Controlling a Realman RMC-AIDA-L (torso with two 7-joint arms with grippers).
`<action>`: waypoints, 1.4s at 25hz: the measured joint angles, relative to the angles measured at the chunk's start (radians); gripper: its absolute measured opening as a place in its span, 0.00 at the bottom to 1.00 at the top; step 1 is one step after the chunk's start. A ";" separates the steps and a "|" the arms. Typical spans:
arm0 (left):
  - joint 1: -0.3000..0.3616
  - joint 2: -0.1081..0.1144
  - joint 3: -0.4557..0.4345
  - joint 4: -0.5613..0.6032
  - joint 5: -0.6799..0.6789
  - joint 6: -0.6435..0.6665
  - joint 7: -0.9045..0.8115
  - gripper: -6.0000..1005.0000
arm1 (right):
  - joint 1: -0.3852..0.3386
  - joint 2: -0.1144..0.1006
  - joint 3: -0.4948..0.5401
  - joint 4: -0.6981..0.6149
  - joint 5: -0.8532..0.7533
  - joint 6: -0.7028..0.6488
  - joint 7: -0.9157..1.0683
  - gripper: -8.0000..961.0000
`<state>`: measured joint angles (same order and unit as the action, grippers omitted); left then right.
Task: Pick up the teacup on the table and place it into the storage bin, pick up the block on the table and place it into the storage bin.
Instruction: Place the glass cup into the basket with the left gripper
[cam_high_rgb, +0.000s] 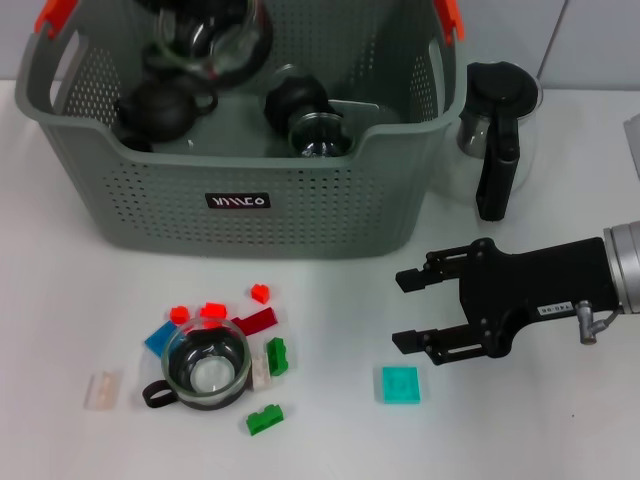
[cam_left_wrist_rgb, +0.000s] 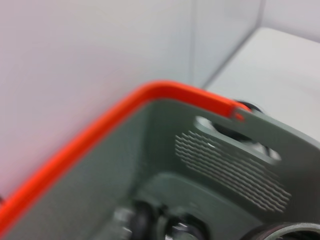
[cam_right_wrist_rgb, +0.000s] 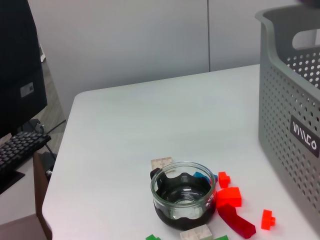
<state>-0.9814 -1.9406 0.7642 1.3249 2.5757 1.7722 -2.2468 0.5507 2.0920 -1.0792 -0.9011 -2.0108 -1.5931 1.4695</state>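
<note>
A glass teacup with a dark handle stands upright on the white table, ringed by several small blocks in red, green, blue and white; the right wrist view shows the teacup too. A flat teal block lies apart to its right. My right gripper hangs open just above and right of the teal block, fingers pointing toward the teacup, holding nothing. The grey storage bin stands behind, with dark teapots and glassware inside. My left gripper is out of sight; its wrist view looks down over the storage bin's orange-edged rim.
A glass kettle with a black handle stands right of the bin. A pale translucent block lies left of the teacup. In the right wrist view, a keyboard and a dark monitor sit beyond the table's edge.
</note>
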 joint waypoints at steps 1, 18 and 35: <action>-0.005 0.002 0.004 -0.017 0.008 -0.028 0.000 0.06 | 0.000 0.000 0.000 0.000 0.000 0.000 0.000 0.76; -0.104 0.000 0.125 -0.481 0.279 -0.478 -0.001 0.05 | 0.001 0.002 -0.003 0.004 0.000 0.002 0.000 0.76; -0.126 -0.025 0.259 -0.690 0.281 -0.659 0.009 0.05 | 0.013 0.004 -0.007 0.005 0.000 0.010 0.000 0.76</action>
<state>-1.1075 -1.9661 1.0228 0.6348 2.8562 1.1133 -2.2382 0.5633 2.0955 -1.0860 -0.8958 -2.0110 -1.5829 1.4696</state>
